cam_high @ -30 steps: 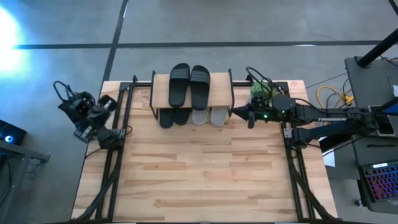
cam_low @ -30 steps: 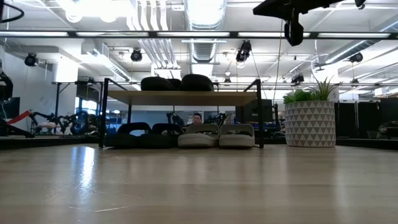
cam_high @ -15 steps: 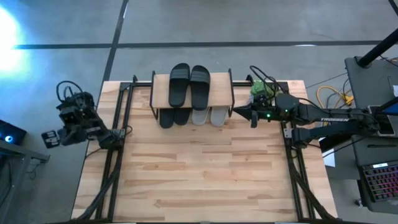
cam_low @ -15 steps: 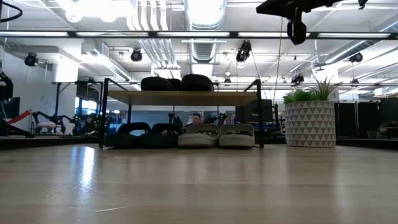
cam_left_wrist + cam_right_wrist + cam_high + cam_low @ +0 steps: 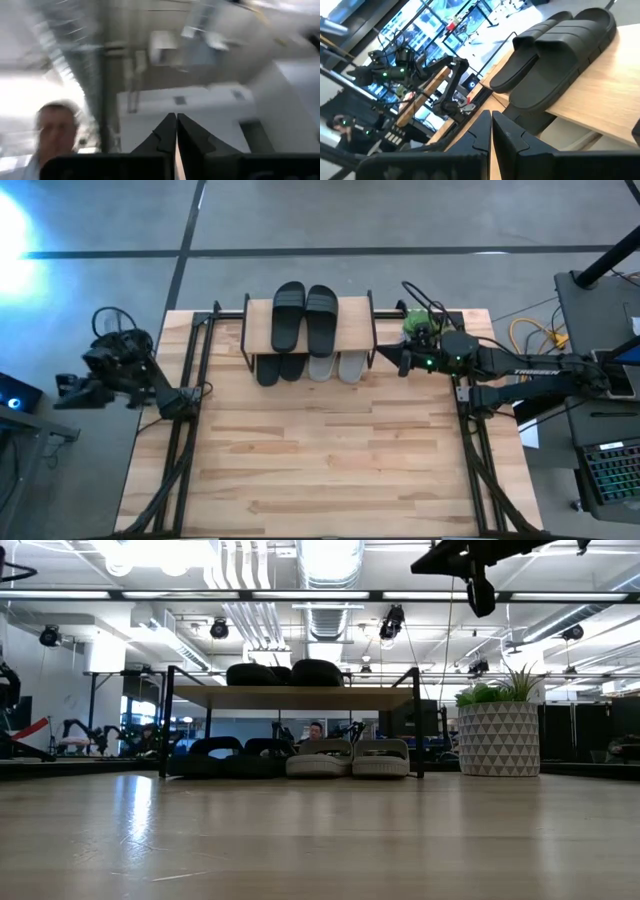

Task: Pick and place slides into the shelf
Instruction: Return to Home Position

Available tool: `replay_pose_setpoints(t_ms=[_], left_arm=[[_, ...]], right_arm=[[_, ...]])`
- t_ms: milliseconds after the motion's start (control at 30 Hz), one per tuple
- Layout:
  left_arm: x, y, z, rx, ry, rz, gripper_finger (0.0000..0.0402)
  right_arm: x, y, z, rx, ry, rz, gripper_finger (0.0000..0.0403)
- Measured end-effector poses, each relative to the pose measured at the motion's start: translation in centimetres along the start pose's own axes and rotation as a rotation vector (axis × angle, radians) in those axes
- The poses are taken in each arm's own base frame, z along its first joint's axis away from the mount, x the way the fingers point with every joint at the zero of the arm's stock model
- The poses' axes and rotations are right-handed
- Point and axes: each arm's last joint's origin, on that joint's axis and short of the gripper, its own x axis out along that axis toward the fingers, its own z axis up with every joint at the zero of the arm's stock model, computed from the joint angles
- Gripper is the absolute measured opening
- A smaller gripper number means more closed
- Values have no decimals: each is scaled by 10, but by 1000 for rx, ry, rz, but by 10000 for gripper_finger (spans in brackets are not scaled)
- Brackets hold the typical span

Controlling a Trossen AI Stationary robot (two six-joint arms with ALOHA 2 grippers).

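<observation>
The shelf (image 5: 308,330) stands at the table's far edge. A pair of black slides (image 5: 305,316) lies on its top board, also seen in the right wrist view as black slides (image 5: 560,55). On the table under the board rest a second pair of black slides (image 5: 280,367) and a pair of pale grey-green slides (image 5: 336,367). In the low view, the shelf (image 5: 290,697) shows the black pair (image 5: 240,748) and the grey pair (image 5: 350,755) beneath the board. My right gripper (image 5: 383,359) hovers shut beside the shelf's right end, high above the table (image 5: 480,590). My left gripper (image 5: 70,388) is shut, out beyond the table's left edge.
A potted plant in a patterned white pot (image 5: 497,735) stands right of the shelf, near my right arm (image 5: 415,328). Black frame rails run along both table sides (image 5: 185,430). The wooden tabletop (image 5: 320,460) stretches in front of the shelf. A person (image 5: 50,130) shows in the left wrist view.
My left arm has swung away from the table's left edge, out over the floor, turning its gripper outward. My right gripper has barely moved, staying beside the shelf's right end. The slides have not moved.
</observation>
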Motion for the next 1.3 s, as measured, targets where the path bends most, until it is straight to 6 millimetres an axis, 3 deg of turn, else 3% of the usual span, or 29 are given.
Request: replay_pose_setpoints(t_ms=[100, 233, 367, 567, 633, 800, 867, 1033, 1300], left_arm=[[-4, -8, 3, 135, 4, -87, 0], [-7, 4, -11, 118, -15, 52, 0], [1, 13, -13, 238, -3, 60, 0], [15, 23, -12, 182, 82, 93, 0], [15, 32, -16, 209, 98, 298, 0], [-1, 71, -43, 366, 164, 1099, 0], [-2, 82, -50, 413, 155, 1299, 0], [4, 95, -61, 406, 165, 1235, 0], [-14, 129, -72, 487, 103, 1480, 0]], right_arm=[[0, 0, 0, 21, -12, -12, 8], [0, 0, 0, 28, -12, -12, 8], [0, 0, 0, 23, -12, -12, 8], [0, 0, 0, -3, -5, -8, 8], [0, 0, 0, -20, -5, -8, 8], [0, -1, 1, -26, -9, -12, 8], [0, -1, 1, -26, -9, -12, 8], [0, -1, 1, -25, -8, -11, 8], [0, -1, 0, -25, 12, 8, 8]])
